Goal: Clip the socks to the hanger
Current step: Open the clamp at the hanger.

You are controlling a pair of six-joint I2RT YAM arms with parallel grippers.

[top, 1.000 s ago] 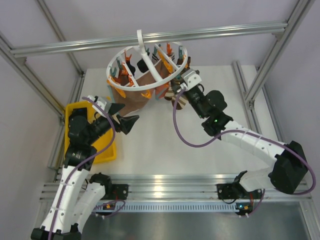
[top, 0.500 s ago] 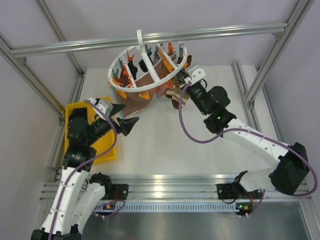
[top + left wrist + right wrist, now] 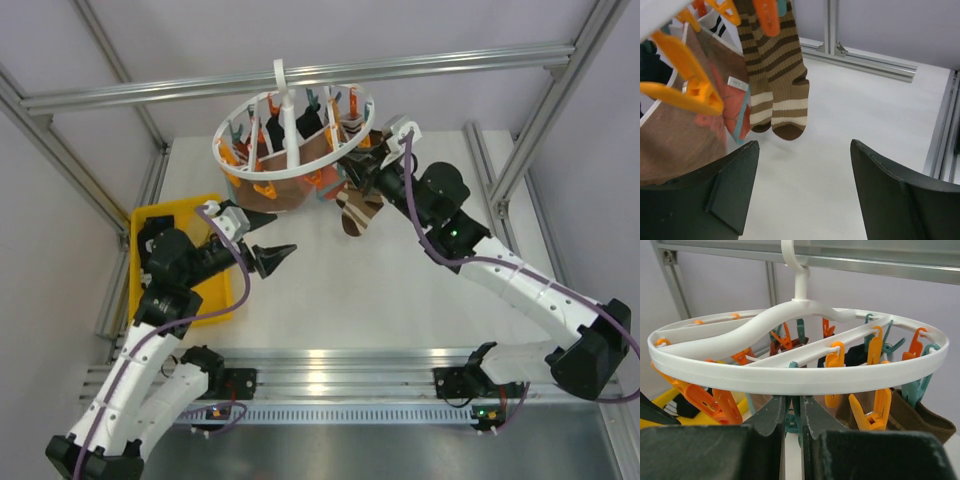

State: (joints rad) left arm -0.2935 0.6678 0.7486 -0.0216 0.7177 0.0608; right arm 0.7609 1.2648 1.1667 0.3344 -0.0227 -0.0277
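Note:
The white round hanger (image 3: 293, 140) hangs by its hook from the top rail, tilted, with orange and teal clips. My right gripper (image 3: 362, 168) is at its right rim. In the right wrist view, the right gripper (image 3: 792, 401) is shut on a teal clip (image 3: 796, 415) just under the white rim (image 3: 790, 376). A pair of brown-and-cream striped socks (image 3: 776, 75) and a plain brown cloth (image 3: 675, 140) hang from orange clips (image 3: 687, 82). My left gripper (image 3: 804, 145) is open and holds nothing, low in front of the socks (image 3: 355, 210), left gripper (image 3: 278, 258) apart from them.
A yellow tray (image 3: 150, 222) lies at the left table edge, partly under the left arm. Aluminium frame rails (image 3: 300, 75) run across the back and down both sides. White tabletop (image 3: 400, 300) stretches in front of the hanger.
My right gripper has shut on the teal clip and moved a little toward the front, and the hanger has tipped with it. The left gripper has moved right and its jaws have narrowed a little.

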